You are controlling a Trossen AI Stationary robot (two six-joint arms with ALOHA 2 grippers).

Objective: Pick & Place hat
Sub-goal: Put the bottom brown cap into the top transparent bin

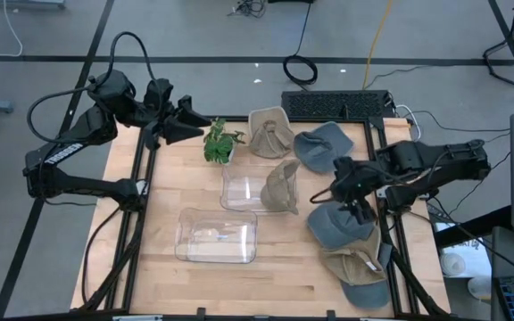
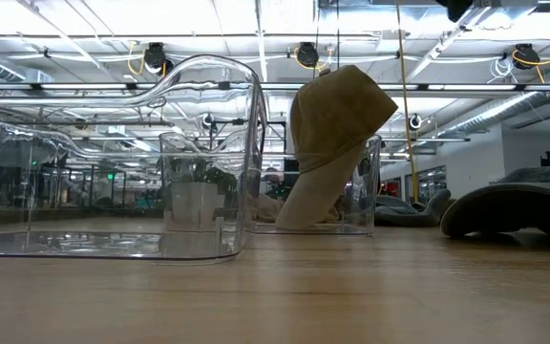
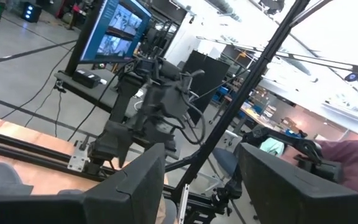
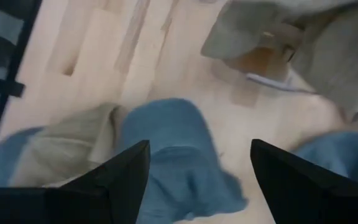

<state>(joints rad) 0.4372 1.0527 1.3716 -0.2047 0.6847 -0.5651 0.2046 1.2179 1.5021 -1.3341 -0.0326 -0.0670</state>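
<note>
High view shows the right claw (image 1: 357,207) hanging over a blue hat (image 1: 335,225) near the right edge of the wooden surface (image 1: 159,276), its two fingers spread apart with nothing between them; the right wrist view looks down past those fingers (image 4: 120,180) onto the same blue hat (image 4: 176,155). The left claw (image 1: 186,125) waits at the far left corner of the surface, fingers apart and empty, just beside a small green plant (image 1: 219,143). A tan hat (image 1: 280,187) stands propped in a clear bin (image 1: 239,189) in the middle of the surface, leaning on that bin's right wall; the low view shows it upright inside (image 2: 337,134). A second clear bin (image 1: 217,235) sits nearer the front edge, empty. Another tan hat (image 1: 269,132) and another blue hat (image 1: 321,147) lie along the far edge, and a tan-and-blue pile of hats (image 1: 357,272) lies at the front right corner.
</note>
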